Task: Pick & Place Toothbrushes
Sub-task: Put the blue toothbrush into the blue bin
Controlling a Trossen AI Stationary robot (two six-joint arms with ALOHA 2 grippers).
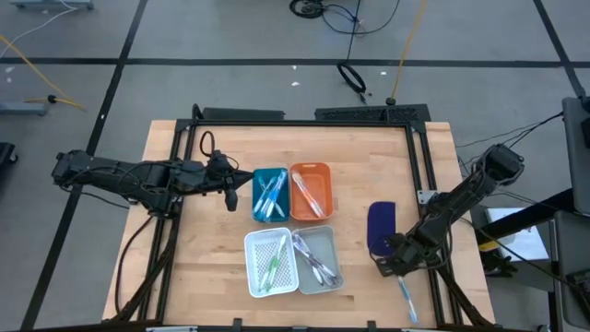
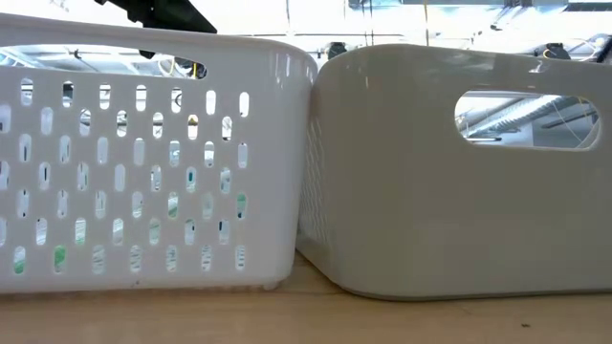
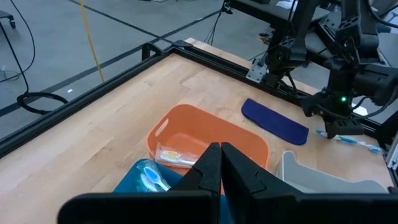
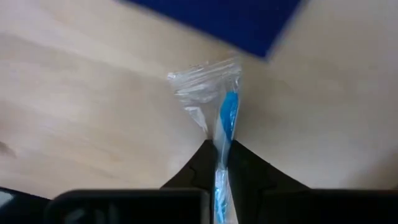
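Observation:
My right gripper (image 1: 394,265) (image 4: 222,155) is low over the table's right near part, just near of the dark blue pad (image 1: 381,225). It is shut on a light blue toothbrush (image 1: 405,295) in a clear wrapper. My left gripper (image 1: 230,195) (image 3: 221,152) is shut and holds nothing. It hangs beside the left edge of the blue tray (image 1: 257,175). More toothbrushes lie in the blue, orange (image 1: 311,169), white (image 1: 249,242) and grey (image 1: 331,233) trays. My right gripper pinches the wrapped toothbrush between its two fingers, slanting down from above. One blue end (image 4: 228,118) in crumpled clear wrapper (image 4: 202,81) sticks out past the fingertips toward the pad. The longer part (image 1: 407,301) trails toward the table's near edge. Whether it rests on the table, I cannot tell.
The four trays stand two by two in the table's middle. In the low view the white perforated tray (image 2: 143,162) and the grey tray (image 2: 459,172) fill the picture. Bare wood lies left of the trays. A black frame (image 1: 304,120) runs along the far edge.

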